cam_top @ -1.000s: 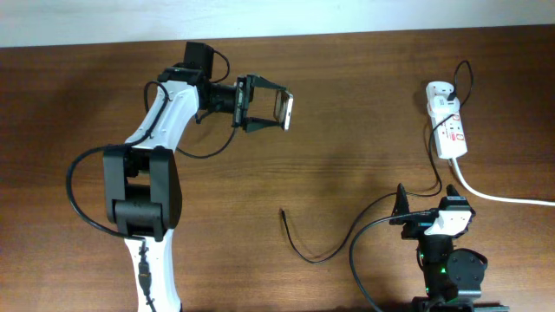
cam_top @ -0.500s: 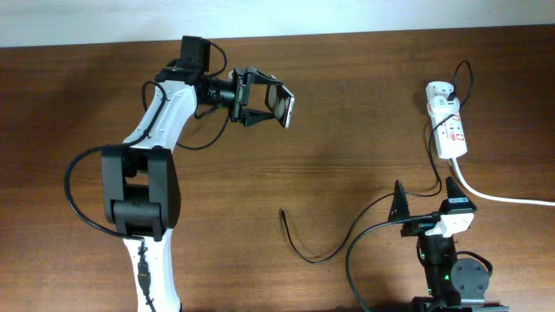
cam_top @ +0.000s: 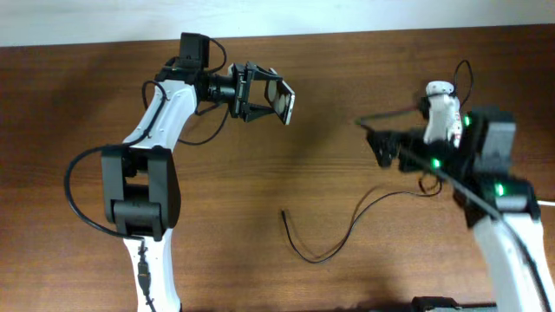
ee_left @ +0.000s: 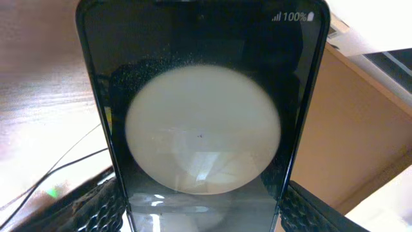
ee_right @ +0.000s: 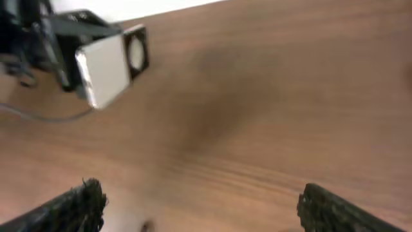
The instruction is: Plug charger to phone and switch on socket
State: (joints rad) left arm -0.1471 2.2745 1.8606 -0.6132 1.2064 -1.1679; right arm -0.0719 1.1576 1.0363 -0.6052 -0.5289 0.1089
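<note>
My left hand (cam_top: 277,101) grips the phone (ee_left: 199,116) above the table's far edge; my right hand (ee_right: 203,209) hangs open, empty; the charger (cam_top: 310,258) lies unplugged toward the near edge; plugging and switching the socket (cam_top: 436,91) are left.

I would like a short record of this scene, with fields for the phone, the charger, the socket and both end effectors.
phone: clamped upright, screen reads 100%
left end effector: shut on phone
charger: loose on table, plug tip free, not in phone
socket: right side of table, partly hidden by right arm; switch state unclear
right end effector: open, empty
</note>
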